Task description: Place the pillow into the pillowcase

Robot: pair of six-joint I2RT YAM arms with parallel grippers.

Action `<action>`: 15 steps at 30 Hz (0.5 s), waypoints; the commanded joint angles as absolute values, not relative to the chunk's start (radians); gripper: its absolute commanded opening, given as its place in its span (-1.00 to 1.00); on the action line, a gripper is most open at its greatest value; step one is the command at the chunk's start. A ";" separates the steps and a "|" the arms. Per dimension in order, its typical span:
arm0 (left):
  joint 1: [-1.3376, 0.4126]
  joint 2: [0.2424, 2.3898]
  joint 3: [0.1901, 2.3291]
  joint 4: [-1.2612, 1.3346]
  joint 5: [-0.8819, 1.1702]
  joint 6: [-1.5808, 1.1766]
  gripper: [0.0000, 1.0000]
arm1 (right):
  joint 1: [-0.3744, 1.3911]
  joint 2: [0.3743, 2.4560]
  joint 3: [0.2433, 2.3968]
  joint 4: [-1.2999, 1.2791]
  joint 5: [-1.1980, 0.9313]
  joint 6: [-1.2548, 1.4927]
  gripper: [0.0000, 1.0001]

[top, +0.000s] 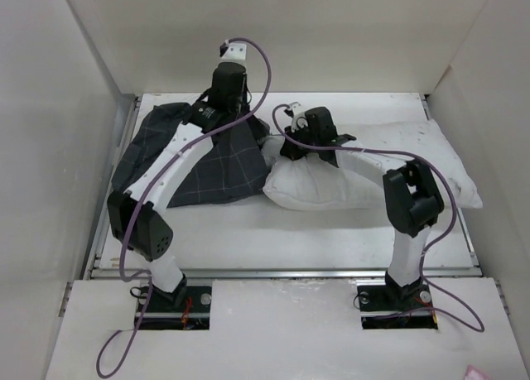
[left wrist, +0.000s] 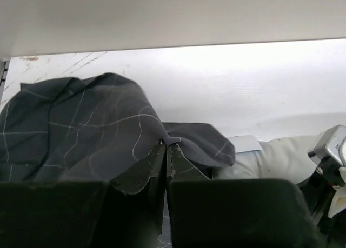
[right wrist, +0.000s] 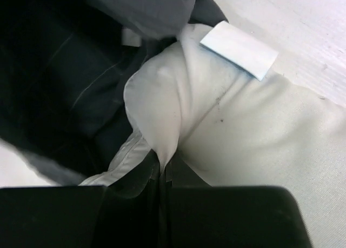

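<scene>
The off-white pillow (top: 373,169) lies on the right half of the table, its left end at the mouth of the pillowcase (top: 211,161). The pillowcase is dark grey with a thin light grid and lies crumpled at the left. My left gripper (top: 236,123) is shut on a fold of the pillowcase's edge (left wrist: 178,140) and holds it raised. My right gripper (top: 290,148) is shut on a pinch of the pillow's left corner (right wrist: 162,134), right at the dark opening of the pillowcase (right wrist: 65,86). A white tag (right wrist: 238,53) is sewn on the pillow.
White walls enclose the table on the left, back and right. The right gripper's metal wrist (left wrist: 330,151) shows at the right edge of the left wrist view. Bare white table (top: 290,231) lies in front of both fabrics.
</scene>
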State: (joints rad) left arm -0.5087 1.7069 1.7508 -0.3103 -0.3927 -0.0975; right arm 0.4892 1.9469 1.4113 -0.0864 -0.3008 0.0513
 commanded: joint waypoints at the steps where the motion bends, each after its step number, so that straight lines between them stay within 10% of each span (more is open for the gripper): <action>1: -0.512 1.678 1.710 -0.279 -0.300 -0.069 -1.00 | 0.463 1.811 1.301 -0.042 -0.340 -0.044 -1.00; 15: -0.512 1.721 1.704 -0.308 -0.276 -0.129 -1.00 | 0.528 1.586 1.281 -0.186 -0.660 -0.272 -1.00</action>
